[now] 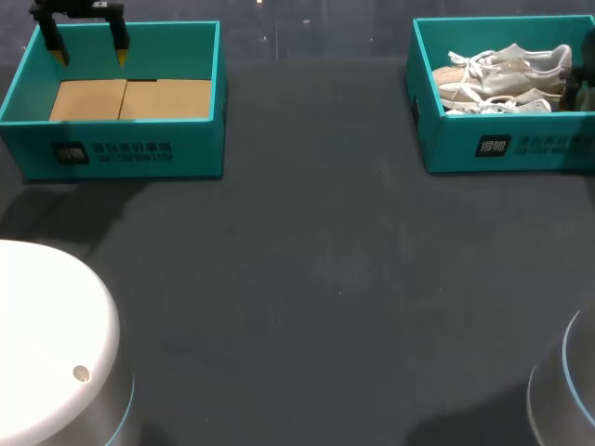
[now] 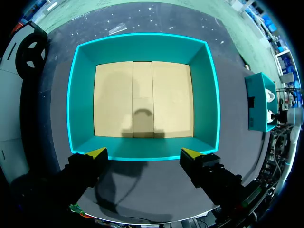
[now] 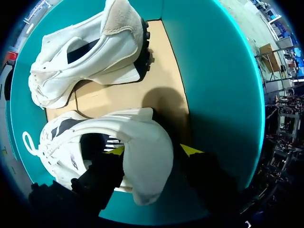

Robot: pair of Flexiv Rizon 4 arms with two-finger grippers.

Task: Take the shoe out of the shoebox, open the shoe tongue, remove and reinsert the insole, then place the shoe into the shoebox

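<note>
Two white shoes [image 1: 507, 79] lie in the teal shoebox [image 1: 502, 144] at the far right. In the right wrist view, my right gripper [image 3: 154, 150] is down inside that box, straddling the heel of the nearer shoe [image 3: 142, 137]. One yellow fingertip [image 3: 116, 150] sits inside the shoe opening. The other fingertip [image 3: 191, 150] is outside the heel with a small gap, so the gripper is open. The second shoe [image 3: 95, 52] lies ahead of the gripper on its side. My left gripper [image 1: 90, 51] hangs open above the left box [image 1: 121, 153], holding nothing.
The left teal box [image 2: 142, 154] holds only its cardboard floor [image 2: 142, 99]. My right arm shows only as a dark shape [image 1: 584, 84] at the right box's edge. Dark table surface [image 1: 316, 279] spreads between the two boxes.
</note>
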